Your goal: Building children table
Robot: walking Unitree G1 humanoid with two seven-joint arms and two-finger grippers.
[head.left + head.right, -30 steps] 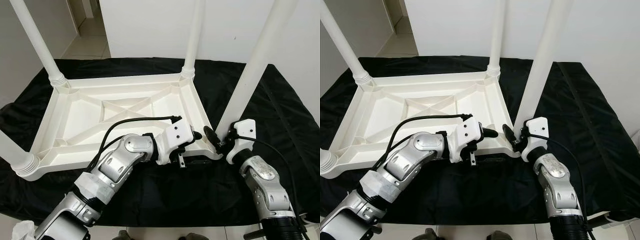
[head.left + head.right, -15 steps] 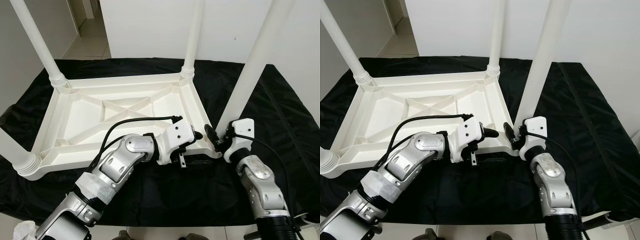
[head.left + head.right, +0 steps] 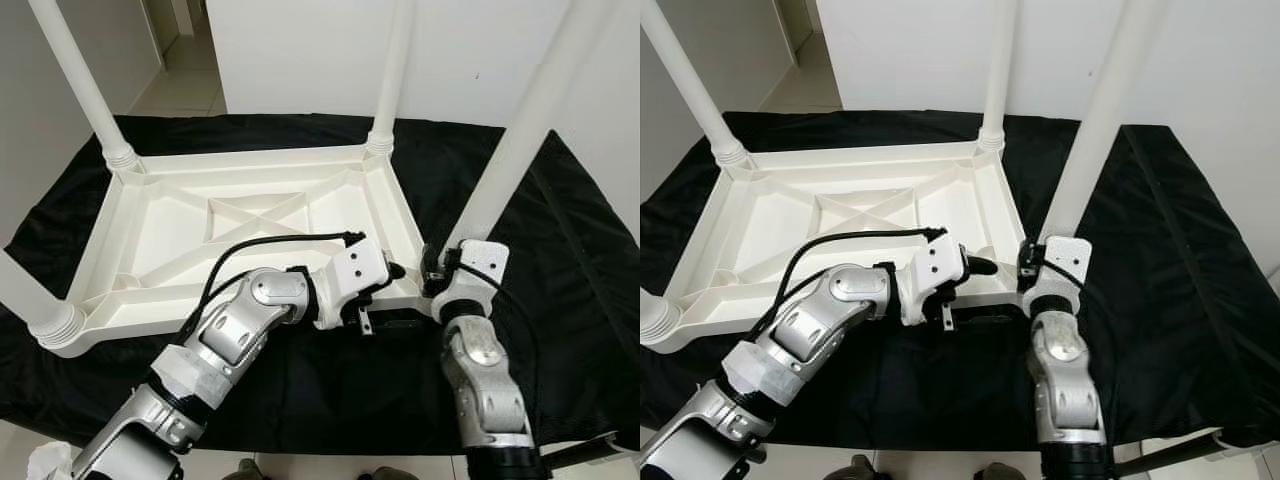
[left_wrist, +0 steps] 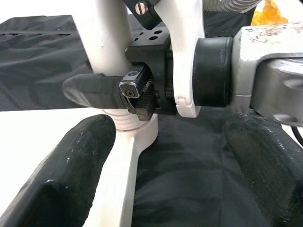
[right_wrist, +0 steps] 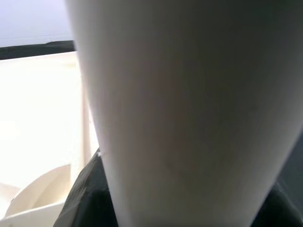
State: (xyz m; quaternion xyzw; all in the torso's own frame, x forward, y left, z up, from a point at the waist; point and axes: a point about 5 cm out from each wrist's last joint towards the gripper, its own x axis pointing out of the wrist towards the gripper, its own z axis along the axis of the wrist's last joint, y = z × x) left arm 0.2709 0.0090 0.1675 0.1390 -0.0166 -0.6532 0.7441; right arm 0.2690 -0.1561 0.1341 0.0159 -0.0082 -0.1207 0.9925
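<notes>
A room of a home is shown: plain white walls (image 3: 300, 50), a pale tiled corridor floor (image 3: 180, 90), a black cloth sheet (image 3: 580, 260) spread out.

My head views come through bright and sharp, lit evenly from above with no motion blur. The white table (image 3: 250, 215) sits near overexposed, its ribs casting only soft shadows, and the wall (image 3: 300, 50) behind reads flat white. The black cloth (image 3: 560, 260) swallows detail, with a faint sheen on its folds. The legs (image 3: 75, 80) lean outward toward the frame edges, lens distortion. My left wrist view is well lit, but its near fingers (image 4: 71, 175) are soft, out of focus. My right wrist view is blurred: the leg (image 5: 184, 113) is a close, shaded smear, the table beside it blown out.
</notes>
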